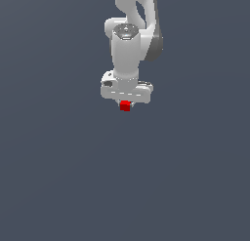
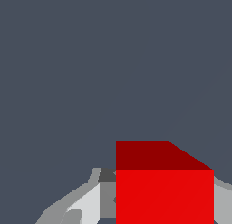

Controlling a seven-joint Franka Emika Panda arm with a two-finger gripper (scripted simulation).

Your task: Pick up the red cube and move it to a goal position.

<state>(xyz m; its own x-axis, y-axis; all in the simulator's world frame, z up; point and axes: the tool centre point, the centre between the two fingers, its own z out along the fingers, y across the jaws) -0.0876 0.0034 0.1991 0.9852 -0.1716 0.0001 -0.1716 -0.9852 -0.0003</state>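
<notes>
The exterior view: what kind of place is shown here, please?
Most likely a bare simulated test scene, not a real room. A flat, uniform grey-blue surface fills the view, without furniture or walls. Only the white arm, its gripper and the plain red cube appear, all smoothly rendered.

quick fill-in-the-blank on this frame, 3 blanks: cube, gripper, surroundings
1. The cube sitting at the gripper is coloured ____.
2. In the wrist view, the cube sits between the gripper's two ____.
3. In the exterior view, the cube shows just ____ the white gripper body.

Missing words: red; fingers; below
</notes>
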